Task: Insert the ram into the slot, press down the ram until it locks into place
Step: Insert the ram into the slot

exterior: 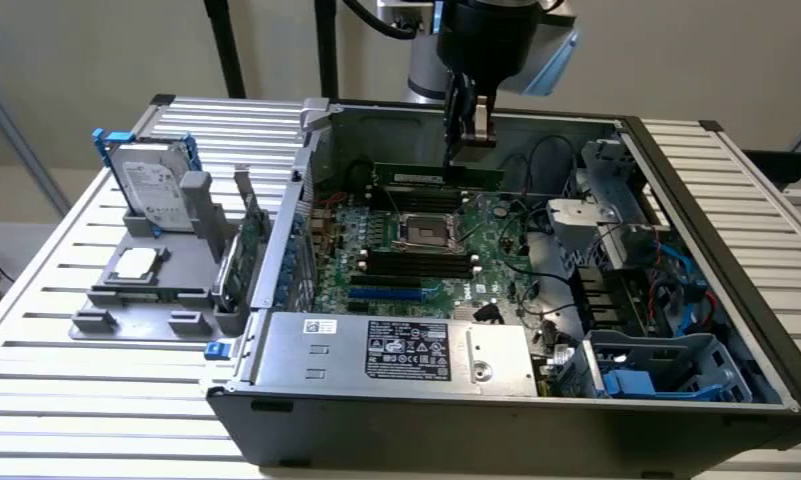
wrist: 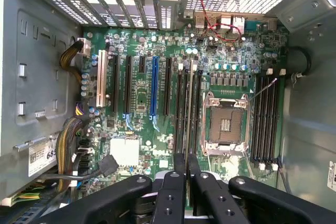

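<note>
Exterior view, upper centre: the black two-fingered pincer (exterior: 470, 135) is clamped shut on the top edge of the long, thin green circuit-board ram (exterior: 434, 177). It holds the ram level, clear above the motherboard inside the open grey metal computer case (exterior: 307, 420).

From the wrist view the ram (wrist: 189, 108) runs edge-on along a long narrow black plastic slot (wrist: 180, 114) beside the square metal processor socket (wrist: 224, 124). I cannot tell which slot of that bank it matches.

The likely risk is a slightly offset or tilted descent. The edge would then catch the slot wall or a latch, and the stick could twist in the grip.

The arm hangs straight down from the top of the frame, fingers vertical.
</note>
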You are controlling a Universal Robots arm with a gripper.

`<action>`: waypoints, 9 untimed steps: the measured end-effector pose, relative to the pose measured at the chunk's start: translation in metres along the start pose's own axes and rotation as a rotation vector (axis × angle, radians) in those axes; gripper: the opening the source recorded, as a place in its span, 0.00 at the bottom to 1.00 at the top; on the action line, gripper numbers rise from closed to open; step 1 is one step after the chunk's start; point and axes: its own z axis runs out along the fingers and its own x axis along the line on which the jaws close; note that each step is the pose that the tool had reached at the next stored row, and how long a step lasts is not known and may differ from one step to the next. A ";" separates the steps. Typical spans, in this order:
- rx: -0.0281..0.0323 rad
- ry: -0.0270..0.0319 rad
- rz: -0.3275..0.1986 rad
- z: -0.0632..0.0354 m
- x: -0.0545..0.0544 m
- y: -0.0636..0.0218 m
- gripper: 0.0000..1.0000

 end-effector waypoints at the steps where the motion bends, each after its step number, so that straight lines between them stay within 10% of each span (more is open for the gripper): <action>1: 0.0000 0.0001 0.000 0.0017 0.000 -0.0001 0.13; 9: 0.0000 0.0000 0.000 0.0163 0.000 -0.0006 0.13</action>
